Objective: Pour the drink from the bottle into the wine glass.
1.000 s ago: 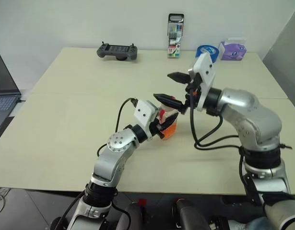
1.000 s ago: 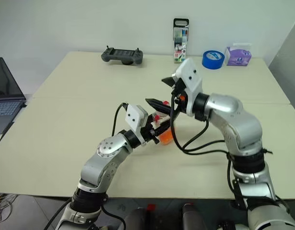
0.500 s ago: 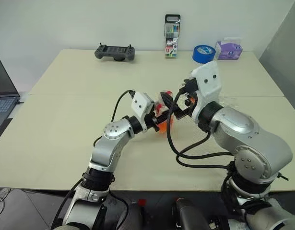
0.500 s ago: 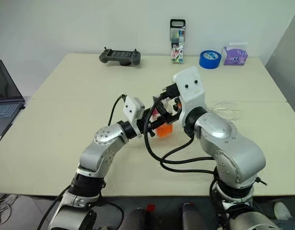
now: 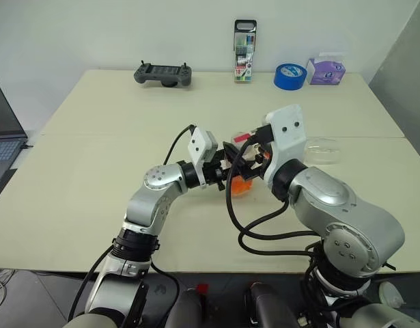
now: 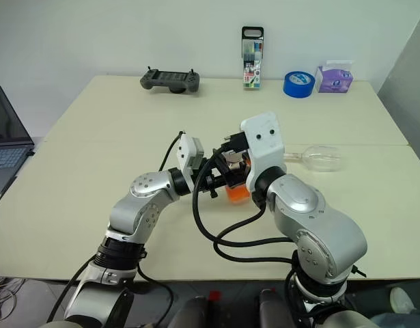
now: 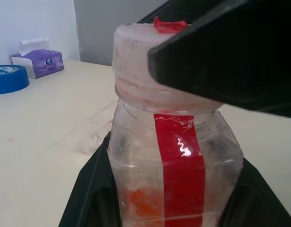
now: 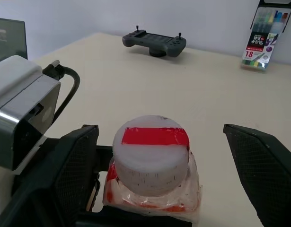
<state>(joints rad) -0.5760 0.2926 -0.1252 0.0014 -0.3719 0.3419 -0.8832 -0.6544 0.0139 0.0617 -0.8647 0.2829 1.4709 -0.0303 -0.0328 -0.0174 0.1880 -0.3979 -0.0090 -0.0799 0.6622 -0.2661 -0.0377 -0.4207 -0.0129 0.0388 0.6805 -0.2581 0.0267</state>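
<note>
My left jaws clamp the one bottle [image 8: 152,177] upright by its body. My right jaws stand wide, straddling its cap [image 8: 150,152] without touching. One wine glass [image 6: 324,158] lies sideways on the tabletop [image 5: 93,178].

Right claw [image 8: 159,156] swung in, now straddling bottle [image 8: 152,177] cap.
</note>
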